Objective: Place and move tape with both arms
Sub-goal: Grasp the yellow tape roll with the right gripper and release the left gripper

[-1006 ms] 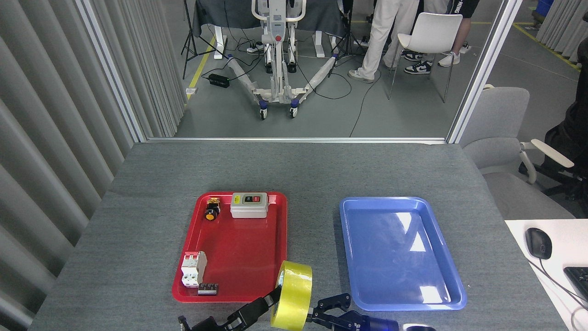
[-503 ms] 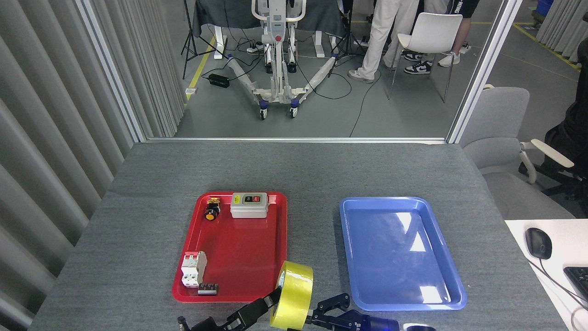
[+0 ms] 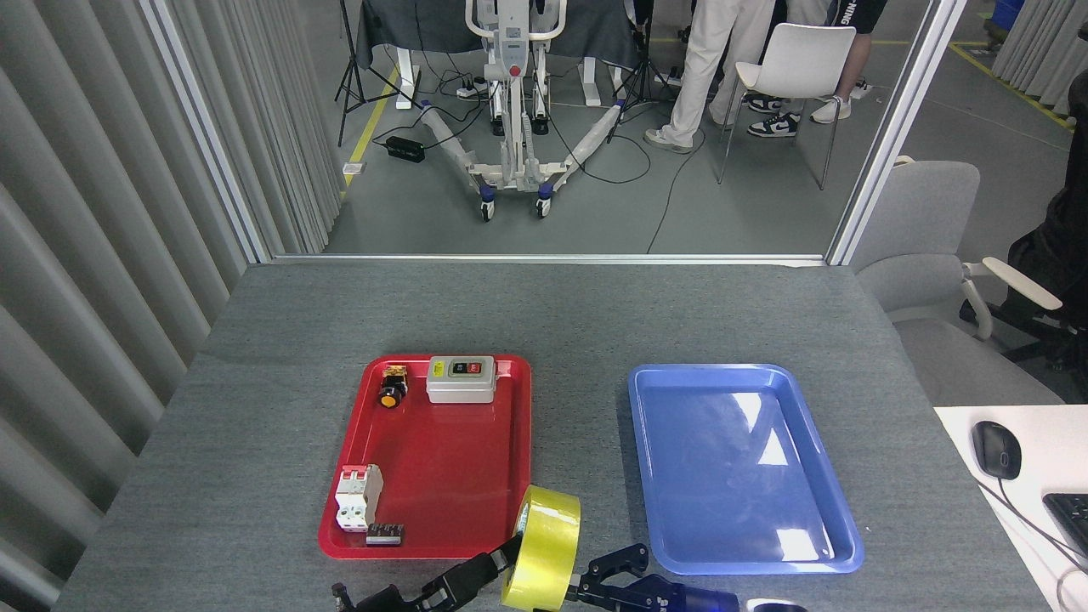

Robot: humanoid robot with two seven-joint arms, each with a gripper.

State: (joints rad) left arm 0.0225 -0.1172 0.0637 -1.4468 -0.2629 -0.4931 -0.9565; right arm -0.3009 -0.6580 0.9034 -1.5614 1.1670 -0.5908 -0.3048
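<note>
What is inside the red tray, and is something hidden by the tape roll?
The red tray holds a push-button box, an orange-capped button, a circuit breaker and a small black part. The tape roll covers its near right corner.

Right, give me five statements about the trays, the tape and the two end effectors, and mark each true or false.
1. The blue tray has nothing in it. True.
2. The tape lies flat inside the red tray. False: it stands on edge at the tray's near right corner, between the two end effectors.
3. A grey switch box sits at the red tray's far edge. True.
4. The left end effector meets the tape from the left side. True.
5. The right end effector rests inside the blue tray. False: it is beside the tape, at the tray's near left corner and outside it.
</note>
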